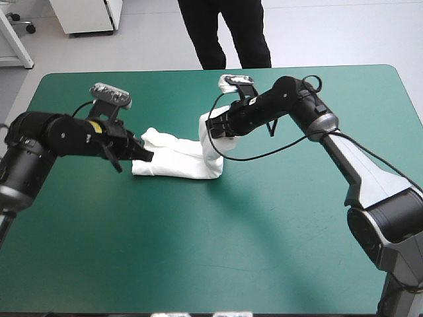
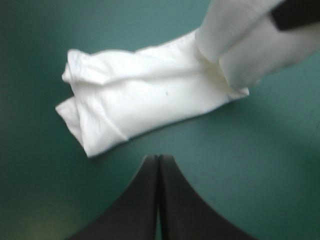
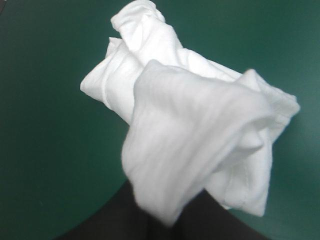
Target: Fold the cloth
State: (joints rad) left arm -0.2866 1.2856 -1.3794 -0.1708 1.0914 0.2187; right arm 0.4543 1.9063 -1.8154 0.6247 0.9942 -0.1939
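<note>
One T-shirt [image 1: 175,164] on teal-green cover [image 1: 198,251], left gripper [image 1: 147,156] jaws together, right gripper [image 1: 211,125] pinching its end

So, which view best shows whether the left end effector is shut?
The left wrist view: the left end effector shows its fingers meeting in one arch, short of the T-shirt. The high view shows it small; the right wrist view misses it.

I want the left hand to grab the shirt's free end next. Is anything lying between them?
Nothing visible. Only bare teal-green cover separates the shut left hand from the T-shirt's near end; the right hand holds the far end lifted.
</note>
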